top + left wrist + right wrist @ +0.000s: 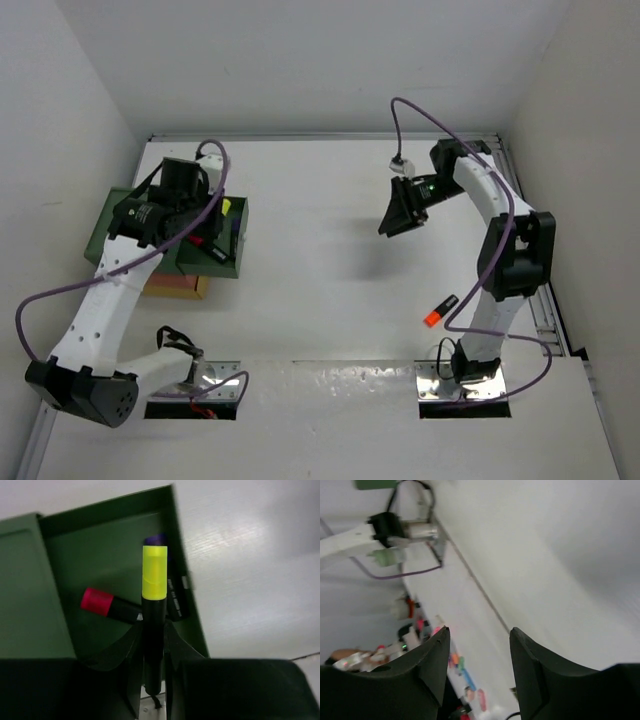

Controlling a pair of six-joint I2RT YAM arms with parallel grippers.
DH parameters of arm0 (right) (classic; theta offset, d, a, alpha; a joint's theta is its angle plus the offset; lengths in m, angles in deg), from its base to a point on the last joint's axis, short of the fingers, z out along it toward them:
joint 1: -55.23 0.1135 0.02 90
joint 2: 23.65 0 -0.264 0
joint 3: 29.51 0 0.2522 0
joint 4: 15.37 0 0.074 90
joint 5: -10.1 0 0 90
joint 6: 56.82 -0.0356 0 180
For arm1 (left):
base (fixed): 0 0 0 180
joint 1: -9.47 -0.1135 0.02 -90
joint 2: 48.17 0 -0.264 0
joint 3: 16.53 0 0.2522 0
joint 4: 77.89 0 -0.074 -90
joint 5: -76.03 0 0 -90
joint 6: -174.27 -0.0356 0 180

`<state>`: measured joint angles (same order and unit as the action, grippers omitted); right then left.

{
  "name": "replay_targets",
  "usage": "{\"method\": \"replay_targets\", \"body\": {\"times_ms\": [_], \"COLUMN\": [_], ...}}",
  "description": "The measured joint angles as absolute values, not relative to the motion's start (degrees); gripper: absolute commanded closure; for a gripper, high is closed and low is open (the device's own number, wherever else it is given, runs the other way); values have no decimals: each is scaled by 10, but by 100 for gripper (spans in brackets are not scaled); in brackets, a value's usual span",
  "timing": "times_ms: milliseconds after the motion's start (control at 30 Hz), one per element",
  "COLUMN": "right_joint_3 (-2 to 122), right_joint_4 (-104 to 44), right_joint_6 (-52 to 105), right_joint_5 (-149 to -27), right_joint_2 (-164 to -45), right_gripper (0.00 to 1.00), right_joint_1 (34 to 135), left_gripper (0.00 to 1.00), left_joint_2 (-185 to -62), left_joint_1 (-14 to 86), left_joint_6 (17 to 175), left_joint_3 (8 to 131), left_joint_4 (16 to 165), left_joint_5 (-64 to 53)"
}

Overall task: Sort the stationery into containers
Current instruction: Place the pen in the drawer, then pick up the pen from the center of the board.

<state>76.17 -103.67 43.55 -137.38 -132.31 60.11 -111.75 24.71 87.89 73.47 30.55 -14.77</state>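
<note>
Left pincer [154, 626] is closed on the black barrel of a yellow highlighter [154, 572], gripped upright with its cap away from the wrist. It is held over the green tray [100, 555] at the bench's left edge. Inside that tray a red-capped marker [98, 601] lies slantwise. A purple-capped marker [156, 540] runs along the right wall, partly hidden behind the held highlighter. The white print on its black barrel is too blurred to read. Right pincer [402, 212] is open and holds nothing, raised over the bench just right of its middle. An orange highlighter [440, 311] lies on the bench just beside the right arm.
</note>
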Motion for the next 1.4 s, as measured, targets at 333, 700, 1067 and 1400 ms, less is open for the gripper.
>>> {"method": "replay_targets", "body": {"times_ms": [333,700,1067,1400], "right_joint_3": [594,472,313,257], "right_joint_4": [-982,-1006,-925,-811], "right_joint_6": [575,866,1180,1282], "right_joint_5": [-1189,-1060,-1000,-1003], "right_joint_2": [-1181,-1135,-1058,-1070], "right_gripper": [44,44,31,35], "right_joint_1": [533,456,453,489], "left_gripper": [64,24,22,22], "left_joint_2": [-1166,-1173,-1181,-1200], "left_joint_1": [154,149,150,150], "left_joint_6": [943,897,727,689], "left_joint_3": [712,726,841,863], "left_joint_4": [298,310,293,275], "left_joint_5": [-102,-12,199,219]}}
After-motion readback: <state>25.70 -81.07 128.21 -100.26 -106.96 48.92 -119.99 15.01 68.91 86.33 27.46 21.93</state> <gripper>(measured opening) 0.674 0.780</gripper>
